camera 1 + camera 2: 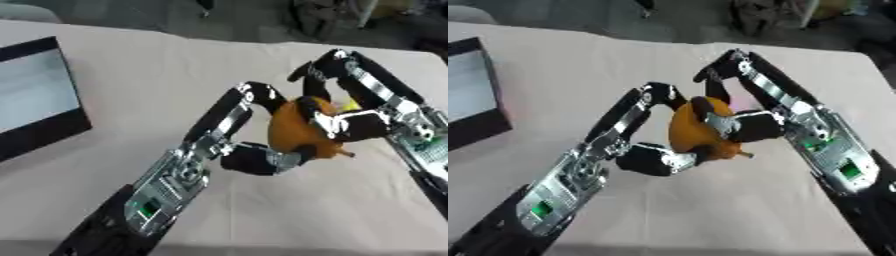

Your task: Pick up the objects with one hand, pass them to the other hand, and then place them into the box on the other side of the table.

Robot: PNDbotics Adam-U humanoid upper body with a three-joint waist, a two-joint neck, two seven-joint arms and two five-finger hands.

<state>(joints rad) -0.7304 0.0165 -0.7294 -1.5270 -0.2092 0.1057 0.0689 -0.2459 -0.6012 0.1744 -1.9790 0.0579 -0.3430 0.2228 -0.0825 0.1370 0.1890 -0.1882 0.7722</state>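
Your left hand [645, 150] and your right hand [750, 117] both have their fingers curled round the same orange object [697, 132], meeting above the middle of the table [710, 210]. The left hand cups it from the left and below, one finger arching over the top, the thumb tucked under. The right hand closes on it from the right, its thumb laid across the front face and long fingers reaching over the back.

The orange object is rounded and smooth, pear- or gourd-like, with a short brown stem [346, 153] poking out at its lower right. A bit of yellow [351, 106] shows just behind it, between the right hand's fingers; what it is cannot be made out.

Both hands are black with silver, metallic links, glossy against the matte, pale cloth-like table surface. At the left edge sits a flat black-rimmed box [39, 100] with a pale interior; nothing can be seen lying in it.
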